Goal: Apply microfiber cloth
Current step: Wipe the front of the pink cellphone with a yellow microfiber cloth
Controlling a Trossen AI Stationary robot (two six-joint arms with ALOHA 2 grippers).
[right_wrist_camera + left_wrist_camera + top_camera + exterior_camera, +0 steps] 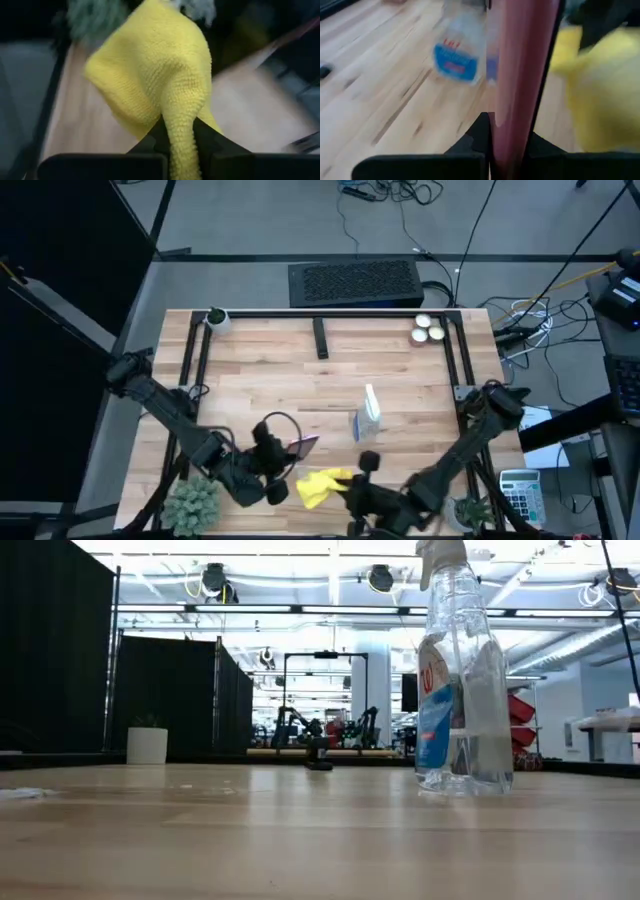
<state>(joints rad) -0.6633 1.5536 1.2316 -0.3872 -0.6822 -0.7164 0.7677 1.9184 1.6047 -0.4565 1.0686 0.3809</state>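
Observation:
The yellow microfiber cloth [322, 485] is bunched up near the table's front edge, with my right gripper [352, 486] shut on it; in the right wrist view the cloth [155, 65] fills the picture ahead of the fingers. Just left of it my left gripper [288, 452] is shut on a flat pinkish phone [304, 446], which sits close to the cloth. In the left wrist view the phone [520, 60] stands edge-on, with the cloth [605, 90] right beside it. The clear spray bottle [368, 418] stands upright on its base farther back. My left gripper pinches the phone between its two fingers, at the end nearest the wrist [512, 135]. The phone reaches forward from the fingers, edge-on and tilted. Whether it touches the table I cannot tell. My right gripper pinches a gathered fold of the cloth [180, 142], several layers thick, between its two fingers. The fingers come level from the table's right. The remaining cloth [150, 70] bulges out ahead of the fingertips toward the phone.
A small green plant [190, 505] stands at the front left corner and another [470, 510] at the front right. A white pot [215, 318] and some white round things [428, 330] sit along the far edge. The table's middle [300, 380] is bare wood.

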